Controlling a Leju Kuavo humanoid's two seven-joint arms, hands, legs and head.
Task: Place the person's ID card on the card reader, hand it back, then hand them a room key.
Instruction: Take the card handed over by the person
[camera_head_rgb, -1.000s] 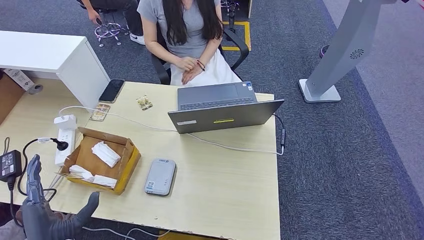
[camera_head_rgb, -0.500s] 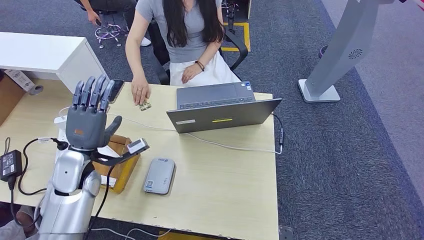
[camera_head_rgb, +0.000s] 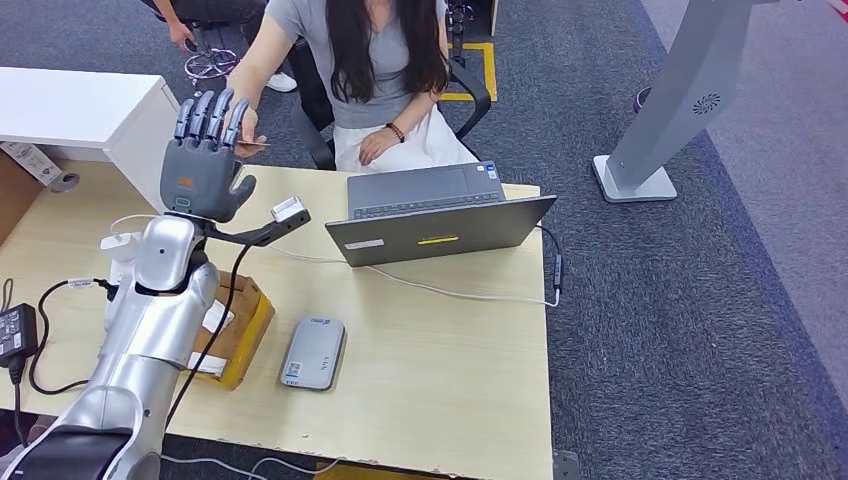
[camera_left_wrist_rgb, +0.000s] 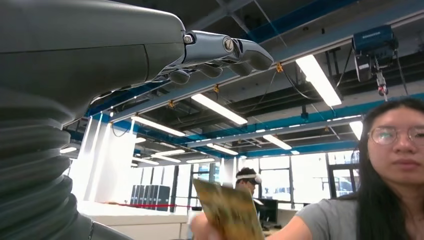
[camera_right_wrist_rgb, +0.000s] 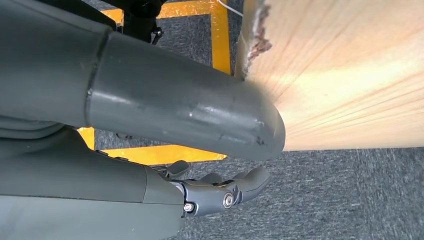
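Note:
My left hand (camera_head_rgb: 205, 160) is raised above the table's far left, palm flat, fingers spread and pointing up, holding nothing. Just beyond its fingertips a person's hand (camera_head_rgb: 248, 128) holds out a golden-brown ID card (camera_head_rgb: 256, 146). In the left wrist view the card (camera_left_wrist_rgb: 227, 210) stands upright a short way off from my fingers (camera_left_wrist_rgb: 220, 50), not touching them. The grey card reader (camera_head_rgb: 313, 352) lies flat on the table near the front. My right hand (camera_right_wrist_rgb: 215, 192) hangs beside the table's edge with fingers loosely apart and nothing in it.
A cardboard box (camera_head_rgb: 243, 330) with white tissues sits left of the reader, partly behind my forearm. An open grey laptop (camera_head_rgb: 440, 215) stands mid-table with a white cable (camera_head_rgb: 450, 292) trailing across. A white cabinet (camera_head_rgb: 80, 105) is at the far left. The person (camera_head_rgb: 385, 60) sits opposite.
My left arm rose from the table's near-left corner up toward the person. The person reached to the table, picked up the ID card and now holds it out by my fingertips.

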